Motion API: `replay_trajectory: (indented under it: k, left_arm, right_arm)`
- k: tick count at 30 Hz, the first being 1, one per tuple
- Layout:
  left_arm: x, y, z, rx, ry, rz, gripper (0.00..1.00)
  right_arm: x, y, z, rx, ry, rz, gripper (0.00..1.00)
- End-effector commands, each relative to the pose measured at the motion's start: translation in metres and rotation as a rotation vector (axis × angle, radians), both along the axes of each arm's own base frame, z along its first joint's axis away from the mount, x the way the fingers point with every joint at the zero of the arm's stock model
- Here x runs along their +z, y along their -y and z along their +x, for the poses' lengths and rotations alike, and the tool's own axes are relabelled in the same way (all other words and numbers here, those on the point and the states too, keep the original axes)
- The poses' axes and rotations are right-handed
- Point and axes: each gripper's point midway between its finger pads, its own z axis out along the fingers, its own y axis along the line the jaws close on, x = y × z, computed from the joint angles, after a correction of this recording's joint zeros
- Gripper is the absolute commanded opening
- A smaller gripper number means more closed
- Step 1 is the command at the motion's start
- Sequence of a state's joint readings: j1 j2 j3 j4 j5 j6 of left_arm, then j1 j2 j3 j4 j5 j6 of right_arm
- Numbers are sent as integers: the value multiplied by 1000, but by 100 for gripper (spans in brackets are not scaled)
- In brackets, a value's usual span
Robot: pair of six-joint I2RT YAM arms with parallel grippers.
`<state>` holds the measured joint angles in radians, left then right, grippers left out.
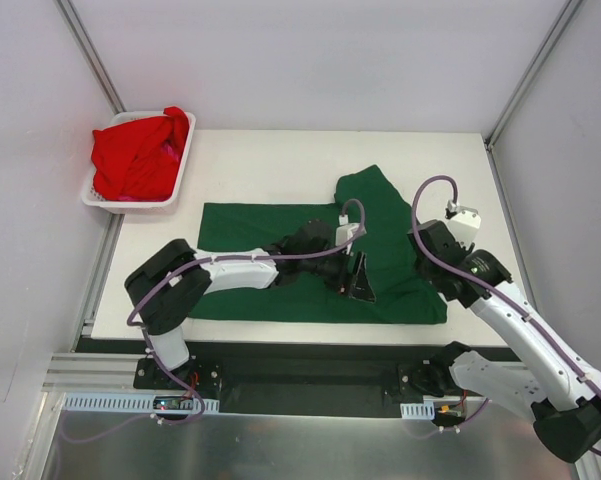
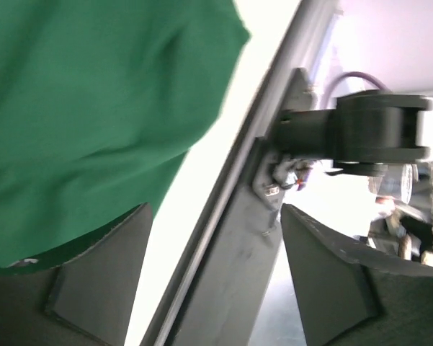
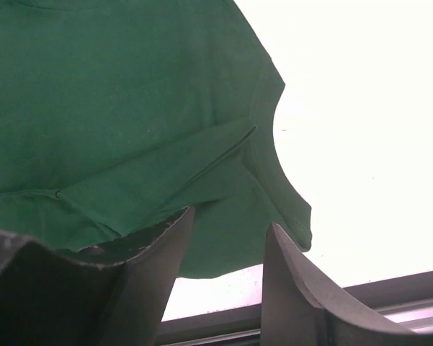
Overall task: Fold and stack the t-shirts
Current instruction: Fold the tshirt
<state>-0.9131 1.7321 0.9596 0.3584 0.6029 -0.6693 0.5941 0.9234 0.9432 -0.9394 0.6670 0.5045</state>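
A dark green t-shirt (image 1: 280, 262) lies spread on the white table (image 1: 270, 165), with one sleeve (image 1: 368, 195) pointing to the far side. My left gripper (image 1: 359, 277) is open over the shirt's near right part. In the left wrist view the jaws (image 2: 216, 277) stand wide apart with nothing between them, and the green cloth (image 2: 94, 122) is at the upper left. My right gripper (image 1: 421, 247) is open at the shirt's right edge. In the right wrist view (image 3: 227, 241) the shirt's hem corner (image 3: 223, 238) lies just beyond the open jaws. Red t-shirts (image 1: 135, 155) are heaped in the basket.
A white slotted basket (image 1: 180, 170) stands at the table's far left corner. A dark metal rail (image 1: 310, 348) runs along the near table edge and also shows in the left wrist view (image 2: 230, 252). White walls enclose the table.
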Motion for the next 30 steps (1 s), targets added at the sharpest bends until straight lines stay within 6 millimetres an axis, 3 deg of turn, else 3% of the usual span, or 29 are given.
replay_trajectory:
  k: [1,6,14,27,30]
  left_arm:
    - [34,41,-10,-76,23,-158,69]
    - [18,54,-15,-92,21,-138,61]
    - [-17,40,2,-26,114,24,58]
    - [-46,31,35,-3,488,301,56]
    - [-53,31,34,-28,565,365,56]
  right_arm:
    - [9,10,-7,-25,16,-12,48]
    - [10,14,-11,-27,19,-14,48]
    - [7,13,-11,-20,9,-15,48]
    - [-3,11,-14,-2,-14,-10,48]
    - [-5,11,-13,-2,-21,-13,48]
